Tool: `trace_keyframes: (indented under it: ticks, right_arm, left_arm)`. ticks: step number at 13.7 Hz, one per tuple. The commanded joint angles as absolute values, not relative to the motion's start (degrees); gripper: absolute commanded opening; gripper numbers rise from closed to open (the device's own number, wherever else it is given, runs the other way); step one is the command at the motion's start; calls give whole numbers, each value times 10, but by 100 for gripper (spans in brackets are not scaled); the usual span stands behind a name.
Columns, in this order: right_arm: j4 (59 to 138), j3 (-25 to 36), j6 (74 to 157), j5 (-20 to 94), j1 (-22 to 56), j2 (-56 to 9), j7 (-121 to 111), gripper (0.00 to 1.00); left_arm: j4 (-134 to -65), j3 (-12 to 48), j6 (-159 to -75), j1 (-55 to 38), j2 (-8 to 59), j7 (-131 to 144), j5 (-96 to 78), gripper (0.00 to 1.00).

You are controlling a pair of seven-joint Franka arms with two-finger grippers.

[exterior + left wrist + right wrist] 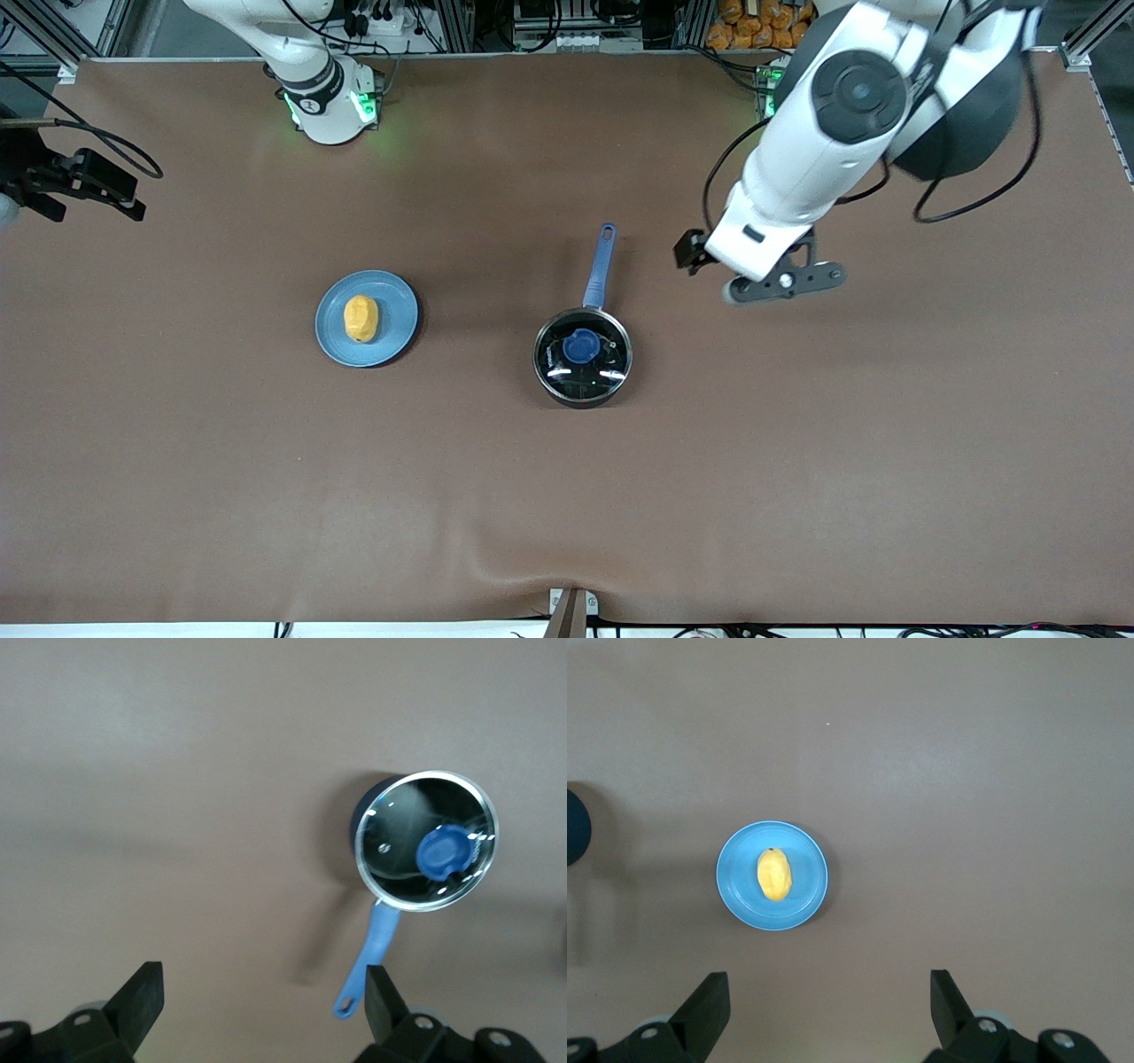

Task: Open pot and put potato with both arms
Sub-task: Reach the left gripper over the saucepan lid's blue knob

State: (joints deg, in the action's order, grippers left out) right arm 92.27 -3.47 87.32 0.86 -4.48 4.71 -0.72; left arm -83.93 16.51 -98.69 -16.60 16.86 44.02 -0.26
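Note:
The pot (pixel 582 354) is a small black saucepan standing mid-table with its blue handle (pixel 601 264) pointing toward the robots' bases. A glass lid with a blue knob (pixel 580 346) covers it. The potato (pixel 361 318), yellow-orange, lies on a blue plate (pixel 394 310) toward the right arm's end. My left gripper (pixel 784 282) hangs open and empty over bare table, beside the handle toward the left arm's end. In its wrist view the pot (pixel 425 840) lies off to one side of the open left gripper (pixel 263 979). My right gripper (pixel 828 985) is open and empty, high above the table, looking down on the potato (pixel 773 874).
Brown cloth covers the whole table (pixel 797 461). My black right gripper with a cable (pixel 84 182) juts in at the right arm's end. Both arm bases (pixel 330 106) stand along the edge farthest from the front camera, with clutter outside the table there.

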Motion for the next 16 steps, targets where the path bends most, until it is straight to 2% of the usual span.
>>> trace_keyframes:
  ticks: [1, 4, 9, 13, 16]
  right_arm:
    - [916, -33, 870, 2, -40, 46, -9, 100]
    - [917, -33, 869, 2, -40, 46, -9, 100]
    - [917, -33, 868, 2, -40, 46, -8, 100]
    - [916, -36, 869, 3, -33, 46, -8, 100]
    - [917, -36, 869, 4, -33, 45, -8, 100]
  left_arm:
    - [-800, 162, -1038, -187, 221, 525, -1, 100]
    - [-743, 149, -1060, -227, 291, 621, 10, 100]
    - [-734, 90, -1143, -307, 343, 731, 14, 100]
    - [-708, -4, -1178, -401, 395, 812, 13, 100]
    - [-708, -24, -1206, -428, 419, 855, 13, 100]
